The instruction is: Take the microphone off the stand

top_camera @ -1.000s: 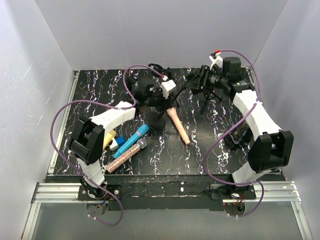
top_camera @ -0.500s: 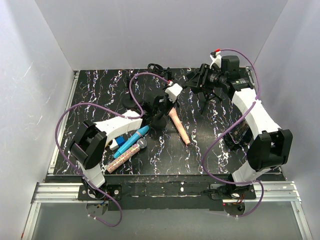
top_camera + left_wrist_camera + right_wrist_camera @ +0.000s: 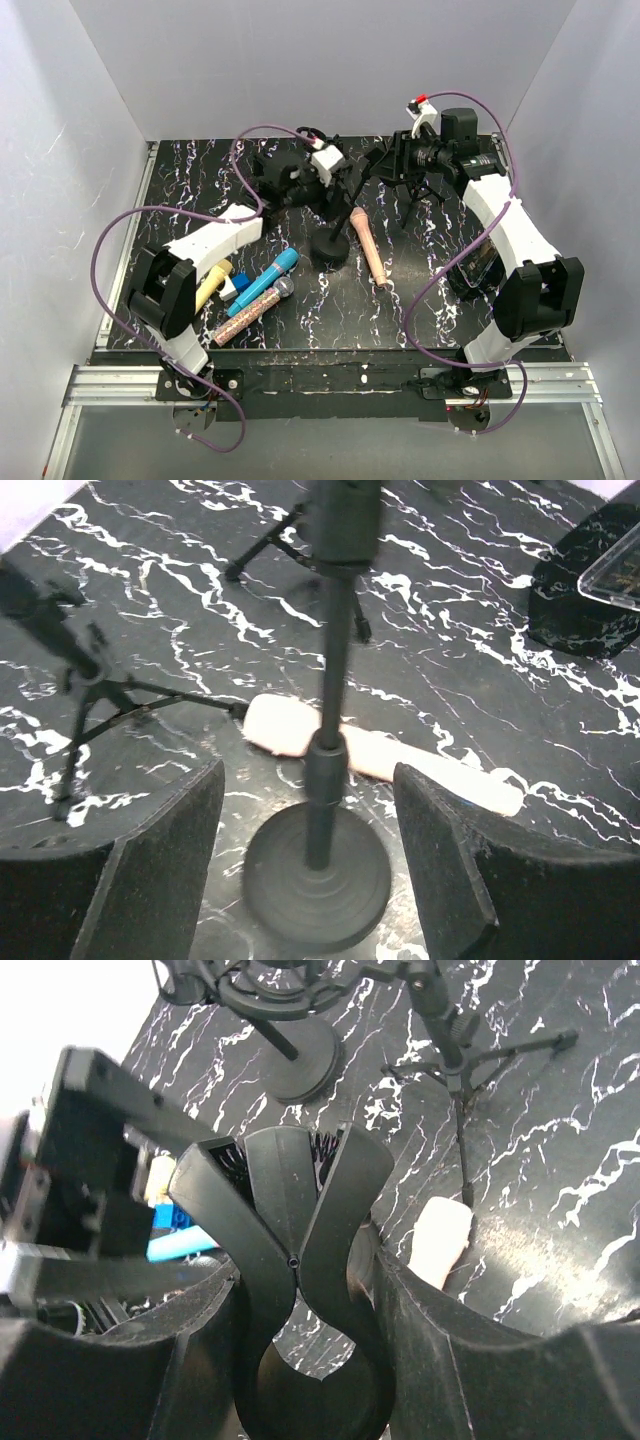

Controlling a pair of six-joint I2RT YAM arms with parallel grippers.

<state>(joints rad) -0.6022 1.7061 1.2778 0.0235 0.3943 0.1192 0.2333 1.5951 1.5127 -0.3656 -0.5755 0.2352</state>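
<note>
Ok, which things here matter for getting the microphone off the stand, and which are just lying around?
Job: round-base stand, left claw, right claw, black clip.
Lying about: pink microphone, blue microphone, glitter microphone, tripod stand.

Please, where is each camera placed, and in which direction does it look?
Top external: above and behind the bases, looking down on the table; the left arm and right arm show whole.
Left wrist: on the left arm, looking down at the round stand; the open left pincer frames it.
Right wrist: on the right arm, looking across the table past the clip held in the right pincer.
Shared: all three show the round stand and the pink microphone lying beside it.
</note>
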